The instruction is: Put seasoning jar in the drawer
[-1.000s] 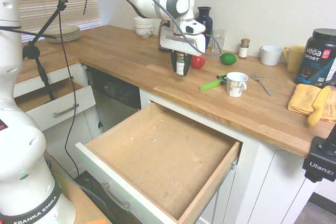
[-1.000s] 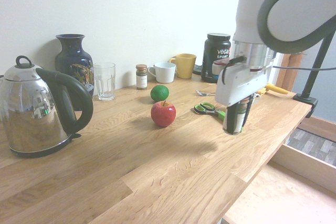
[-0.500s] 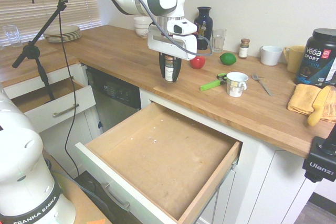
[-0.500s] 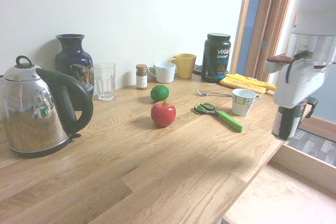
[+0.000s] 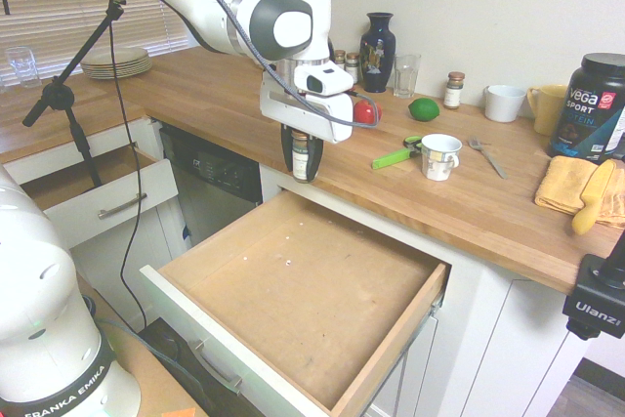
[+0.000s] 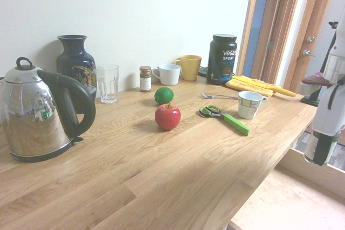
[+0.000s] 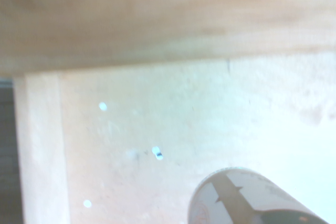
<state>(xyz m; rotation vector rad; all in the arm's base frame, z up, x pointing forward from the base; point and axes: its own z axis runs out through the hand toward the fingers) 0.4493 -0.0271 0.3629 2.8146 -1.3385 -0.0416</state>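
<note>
At the counter's (image 5: 488,192) front edge, just above the back of the open drawer (image 5: 293,280), the jaws of the gripper (image 5: 300,158) are closed around the seasoning jar (image 5: 300,165), which hangs roughly upright. It looks to be about over the edge, though the depth is hard to judge from these angles. The step in hand, I judge, is carrying the jar across. Keep it high until its base is well past the drawer's back edge, then lower it slowly onto the bare floor, away from the side walls. Let the base touch before the jaws part, and lift straight up, since a round glass jar could tip and roll. On the counter, the green-handled scissors (image 5: 395,157) and the patterned cup (image 5: 440,156) lie off to one side, near the front edge (swinging back that way would be the needless risk). Farther back, beside the lime (image 5: 424,109), stands the apple (image 5: 367,113).
</note>
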